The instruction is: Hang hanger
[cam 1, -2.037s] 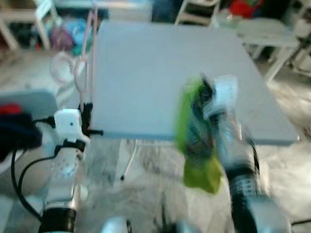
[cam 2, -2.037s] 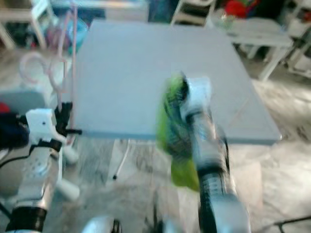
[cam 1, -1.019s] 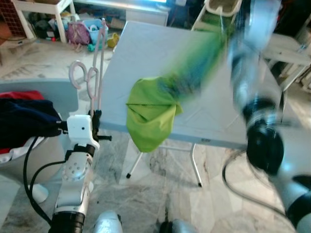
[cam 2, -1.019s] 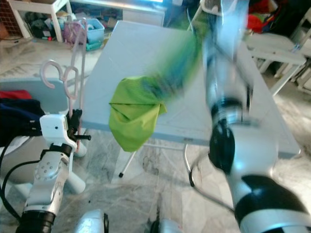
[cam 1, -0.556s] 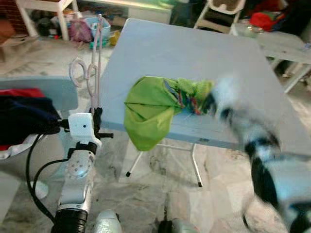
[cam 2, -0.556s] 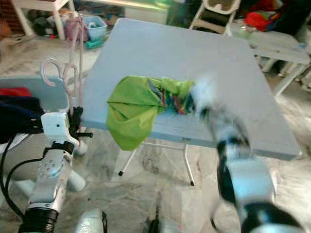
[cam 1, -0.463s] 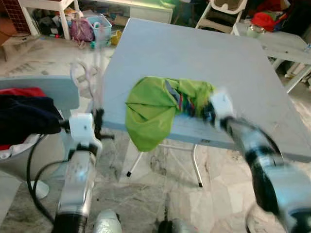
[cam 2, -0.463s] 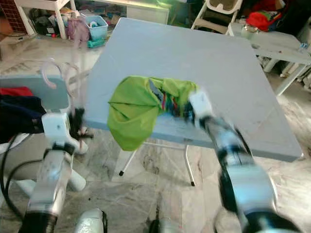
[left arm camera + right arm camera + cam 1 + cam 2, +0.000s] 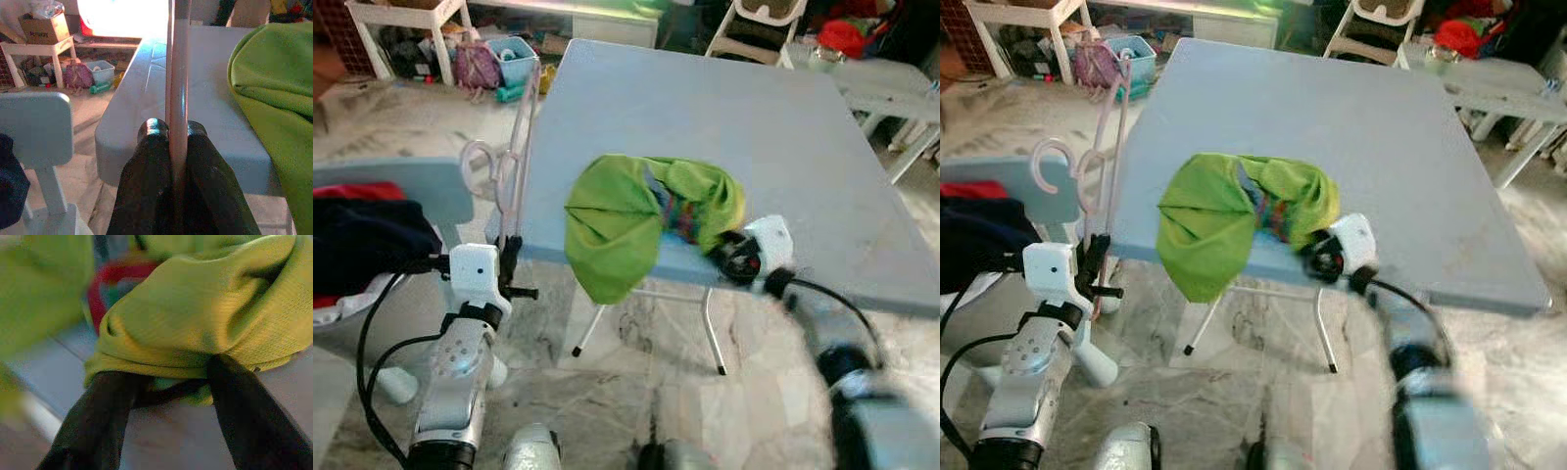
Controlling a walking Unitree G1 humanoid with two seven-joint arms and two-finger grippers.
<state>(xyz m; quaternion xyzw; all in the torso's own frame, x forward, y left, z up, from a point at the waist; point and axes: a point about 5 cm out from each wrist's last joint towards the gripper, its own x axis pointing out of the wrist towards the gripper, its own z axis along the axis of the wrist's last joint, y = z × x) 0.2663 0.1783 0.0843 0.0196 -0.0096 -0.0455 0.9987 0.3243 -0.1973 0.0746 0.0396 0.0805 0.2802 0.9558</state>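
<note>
Meanwhile the left gripper (image 9: pixel 508 257) clamps the pink hanger (image 9: pixel 512 157); beside it, the right gripper (image 9: pixel 168 382), fingers spread, touches the green garment (image 9: pixel 626 220) draped over the grey table (image 9: pixel 783 127) edge.

The hanger (image 9: pixel 514 147) pinched in my left gripper (image 9: pixel 172 132) is pale pink, between black fingers (image 9: pixel 146 171). The garment (image 9: pixel 626 220) is lime green with a red, blue and multicoloured print at its middle. The table (image 9: pixel 705 108) is plain grey-blue. My arms are silver and white. On the grey chair (image 9: pixel 382 191) lie navy and red clothes (image 9: pixel 357 230).
</note>
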